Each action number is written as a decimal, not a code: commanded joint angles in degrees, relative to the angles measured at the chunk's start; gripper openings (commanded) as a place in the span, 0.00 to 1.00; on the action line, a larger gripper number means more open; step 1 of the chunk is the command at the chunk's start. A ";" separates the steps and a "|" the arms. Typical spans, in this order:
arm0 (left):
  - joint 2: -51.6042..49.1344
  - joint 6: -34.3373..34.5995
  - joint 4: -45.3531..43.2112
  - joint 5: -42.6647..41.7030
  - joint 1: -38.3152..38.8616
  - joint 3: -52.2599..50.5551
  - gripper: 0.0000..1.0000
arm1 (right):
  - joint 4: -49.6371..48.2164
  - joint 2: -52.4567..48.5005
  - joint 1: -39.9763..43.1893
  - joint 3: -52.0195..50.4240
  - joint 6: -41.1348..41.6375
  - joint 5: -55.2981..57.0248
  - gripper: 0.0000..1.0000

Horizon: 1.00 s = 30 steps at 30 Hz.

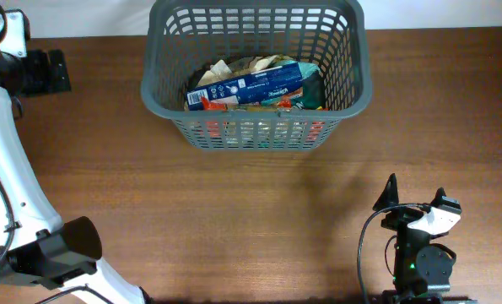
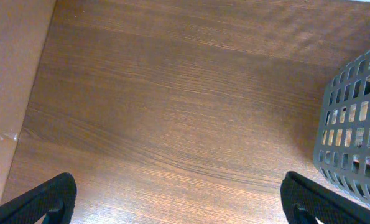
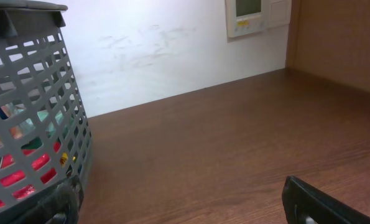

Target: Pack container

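The dark grey lattice basket point(image 1: 159, 103) stands at the far middle of the wooden table. It holds several snack packets, with a long blue packet point(image 1: 255, 84) lying on top. My left gripper point(image 1: 52, 72) is far left of the basket, open and empty; in the left wrist view point(image 2: 178, 190) its fingertips frame bare wood, with the basket's wall point(image 2: 352, 124) at the right. My right gripper point(image 1: 415, 198) is near the front right, open and empty. In the right wrist view point(image 3: 185, 196) the basket point(image 3: 35, 93) is at the left, with red and green packets showing through its slots.
The table's left edge point(image 2: 32, 93) runs close beside my left gripper, with a tan surface beyond it. A white wall with a control panel point(image 3: 250, 15) rises behind the table. Bare wood lies between the basket and my right arm.
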State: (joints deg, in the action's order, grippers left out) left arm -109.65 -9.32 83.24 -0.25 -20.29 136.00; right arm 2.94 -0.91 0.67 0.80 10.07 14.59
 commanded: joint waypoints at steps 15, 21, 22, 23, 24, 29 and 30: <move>6.32 0.74 -0.07 -0.44 2.67 -2.62 0.99 | 0.20 0.70 0.20 -0.48 -0.55 1.09 0.99; 23.82 0.79 -5.07 2.27 8.44 -22.62 0.99 | 0.22 0.70 0.20 -0.48 -0.57 1.09 0.99; 27.63 0.90 -8.02 1.31 9.46 -27.32 0.99 | 0.20 0.70 0.20 -0.48 -0.55 1.09 0.99; 31.06 0.96 -11.37 0.50 10.34 -31.65 0.99 | 0.20 0.70 0.20 -0.48 -0.55 1.09 0.99; 37.11 0.96 -19.10 -1.36 12.07 -39.58 0.99 | 0.20 0.70 0.20 -0.48 -0.55 1.09 0.99; 56.57 0.98 -51.30 -6.97 18.60 -67.67 0.99 | 0.20 0.70 0.20 -0.48 -0.55 1.09 0.99; 60.17 0.96 -56.22 -7.08 19.47 -72.65 0.99 | 0.20 0.70 0.20 -0.48 -0.55 1.09 0.99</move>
State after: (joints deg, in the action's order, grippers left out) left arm -57.49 -8.88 34.17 -3.53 -3.49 76.66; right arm 2.92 -0.80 0.67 0.80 10.07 14.63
